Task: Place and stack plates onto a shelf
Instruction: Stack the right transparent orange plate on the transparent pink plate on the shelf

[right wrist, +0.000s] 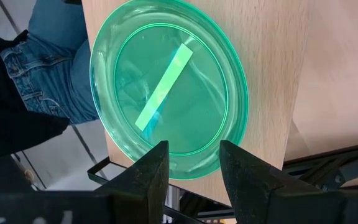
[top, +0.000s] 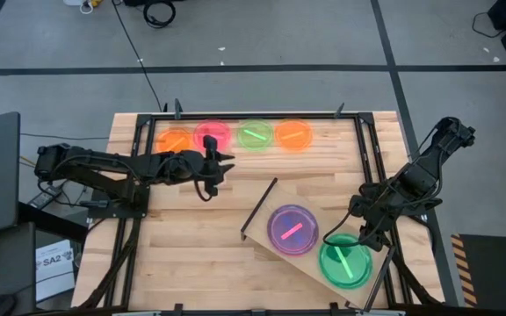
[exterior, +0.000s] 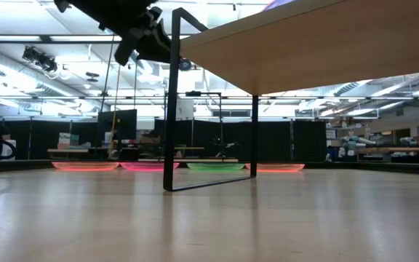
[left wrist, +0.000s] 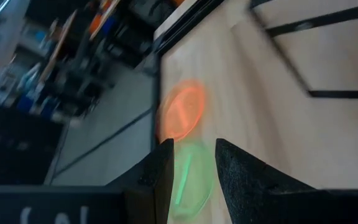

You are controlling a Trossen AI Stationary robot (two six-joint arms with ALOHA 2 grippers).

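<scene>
Right pincer (top: 361,233): fingers apart, empty — poised over the rim of the round translucent green plastic plate (top: 345,262); in the right wrist view that green plate (right wrist: 168,86) shows just past the two dark fingertips (right wrist: 155,163).
Green plate: lies flat at the end of the light wooden rectangular shelf board (top: 275,247) nearest the right pincer, overhanging the board's edge.
Purple plate: a round translucent purple plate with a pink streak (top: 292,229) sits on the same shelf, beside the green one, farther from the right pincer.
Left pincer (top: 220,162): fingers apart, holding nothing — raised above the tabletop (top: 191,237), just short of the far row.
Far row: orange (top: 175,140), pink (top: 212,135), green (top: 255,134) and orange (top: 292,134) plates lie side by side just beyond the left pincer.
Shelf legs: thin black metal frame (exterior: 173,102), seen in the low view.
Person: blue jeans (right wrist: 55,68) beyond the tabletop edge.
</scene>
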